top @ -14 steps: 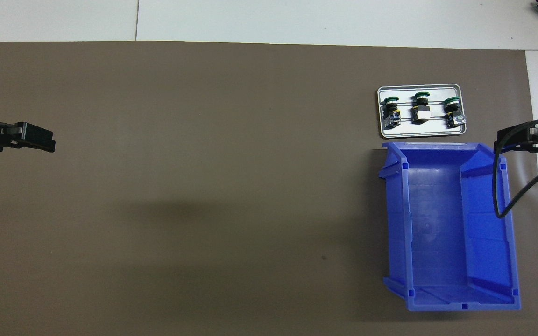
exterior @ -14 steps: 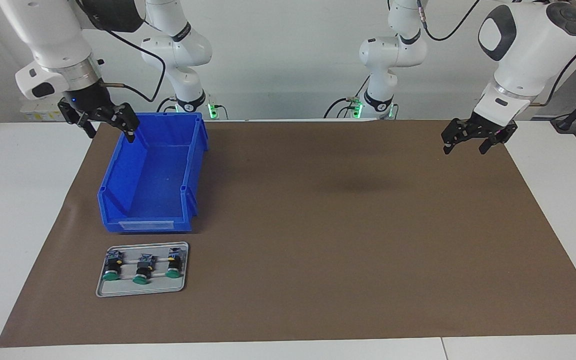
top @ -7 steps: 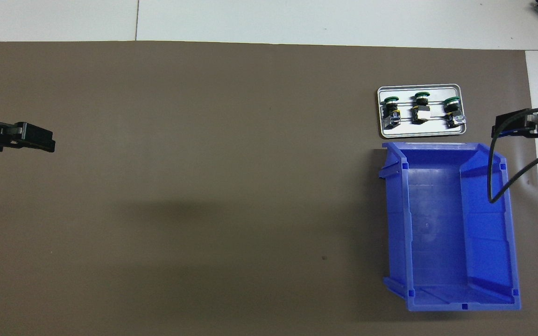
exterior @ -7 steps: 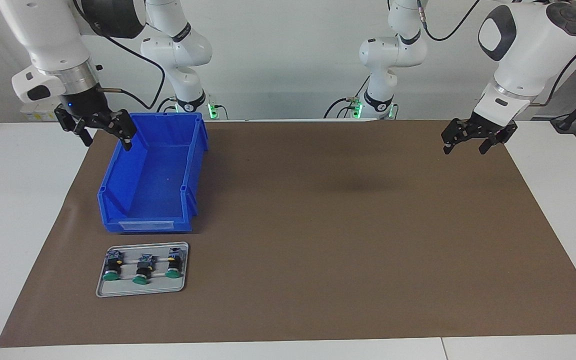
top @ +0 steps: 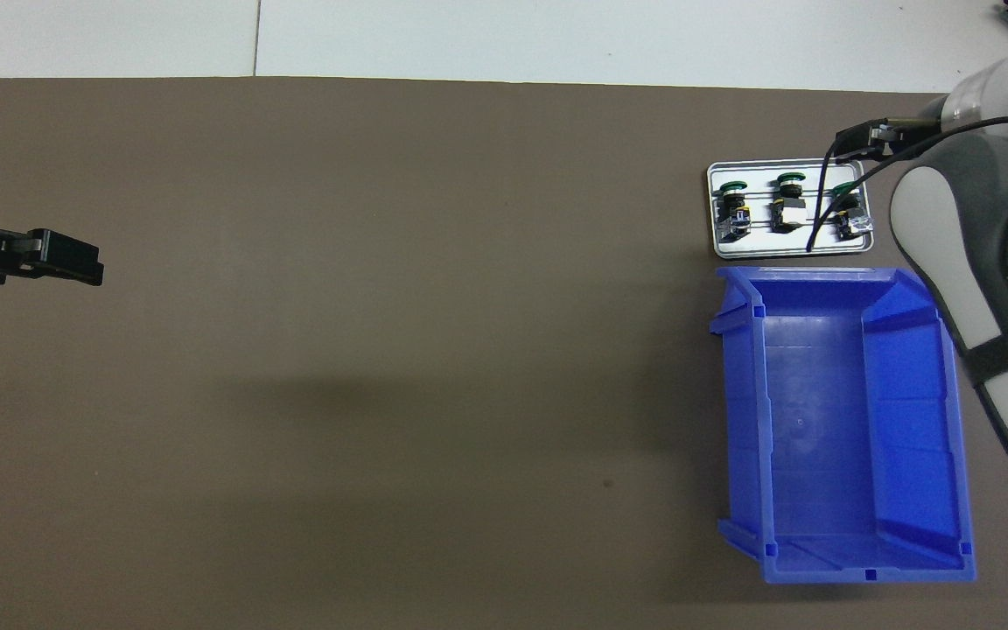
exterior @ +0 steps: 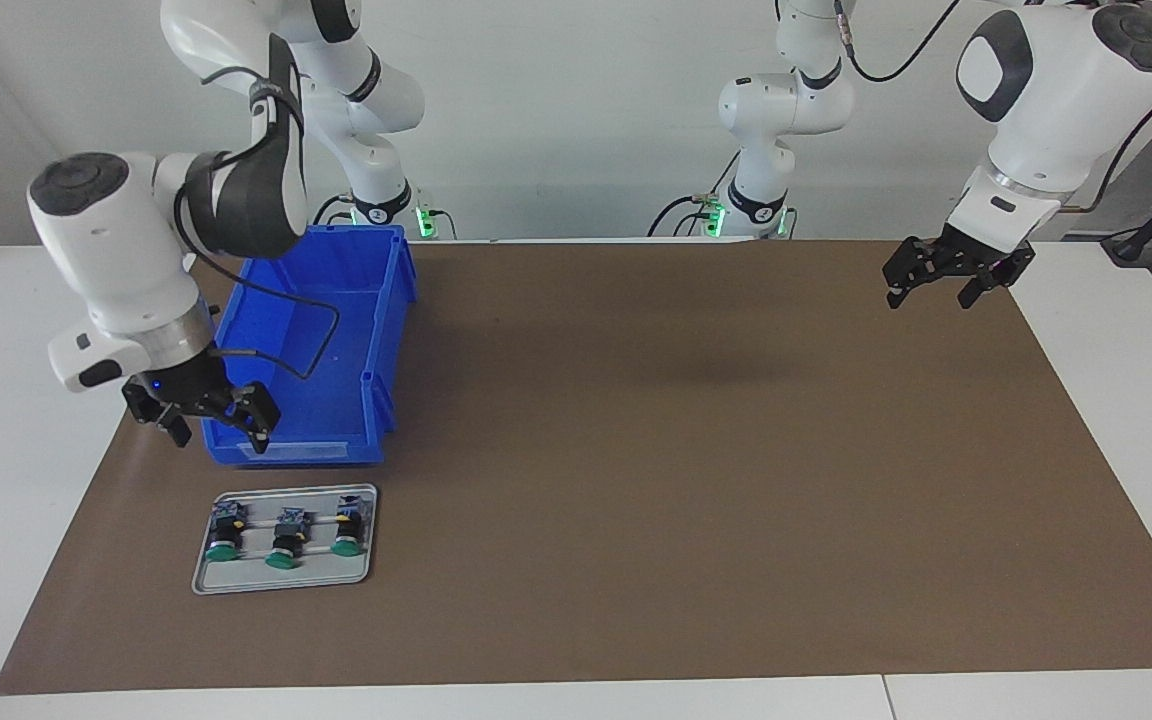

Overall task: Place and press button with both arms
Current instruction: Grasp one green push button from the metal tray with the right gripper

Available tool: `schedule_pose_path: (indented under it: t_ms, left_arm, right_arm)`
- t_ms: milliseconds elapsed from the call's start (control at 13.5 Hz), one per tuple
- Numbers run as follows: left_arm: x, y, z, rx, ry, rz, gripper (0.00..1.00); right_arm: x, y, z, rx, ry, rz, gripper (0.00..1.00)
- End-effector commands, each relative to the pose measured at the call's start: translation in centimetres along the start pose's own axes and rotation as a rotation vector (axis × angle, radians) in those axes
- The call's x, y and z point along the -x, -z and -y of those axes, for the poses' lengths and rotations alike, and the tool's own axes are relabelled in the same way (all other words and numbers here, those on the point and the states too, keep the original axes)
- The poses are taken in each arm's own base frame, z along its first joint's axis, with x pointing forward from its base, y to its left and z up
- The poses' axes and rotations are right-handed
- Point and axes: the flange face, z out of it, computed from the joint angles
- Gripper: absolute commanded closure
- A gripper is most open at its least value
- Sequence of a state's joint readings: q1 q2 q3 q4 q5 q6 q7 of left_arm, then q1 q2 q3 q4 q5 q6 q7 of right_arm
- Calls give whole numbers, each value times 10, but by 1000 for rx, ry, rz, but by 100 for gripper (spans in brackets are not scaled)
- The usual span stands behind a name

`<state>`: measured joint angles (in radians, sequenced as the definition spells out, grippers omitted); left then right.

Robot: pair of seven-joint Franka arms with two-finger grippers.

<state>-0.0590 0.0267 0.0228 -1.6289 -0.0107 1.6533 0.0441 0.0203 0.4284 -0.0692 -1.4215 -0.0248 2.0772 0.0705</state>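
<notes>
Green-capped, the three buttons (exterior: 281, 540) lie side by side on a small metal tray (exterior: 198, 580) on the brown mat, just farther from the robots than the blue bin (exterior: 336, 300), their long axes running away from the robots with caps outermost. Right gripper (exterior: 204, 420) hangs high over the tray, fingers spread wide and empty, so it is much the closer; left gripper (exterior: 946, 280) waits open over the mat's other end. Only the facing view shows the clear gap between the right gripper and the tray, while the overhead view, its arm covering part of the tray, shows the buttons' row plainly.
</notes>
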Motion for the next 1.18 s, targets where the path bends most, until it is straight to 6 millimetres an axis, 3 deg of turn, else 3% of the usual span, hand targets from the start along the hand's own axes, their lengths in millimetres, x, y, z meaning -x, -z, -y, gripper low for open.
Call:
schedule_pose_path:
  t_ms: [0,222,444,592,740,888,1110]
  left_arm:
    - [6,1,3,-18,2,0,0]
    - [6,1,3,-19,2,0,0]
    - [6,1,3,-19,2,0,0]
    - [6,1,3,-18,2,-2,0]
    - [6,1,3,-18,2,0,0]
    - [6,1,3,-18,2,0,0]
    - [6,1,4,-18,4,0,0]
  right_arm:
    - [-28,-44,14,-33,31,-71,0]
    - [-30,-116,18,-36,44,-102,1]
    - [-25,-132,19,-41,68,-117,6]
    - [-9,-148,19,-41,71,-69,6]
    - [11,-146,19,-41,98,-31,6]
    - [31,-158,11,-39,139,5,6]
    - [38,-159,6,-39,184,36,7]
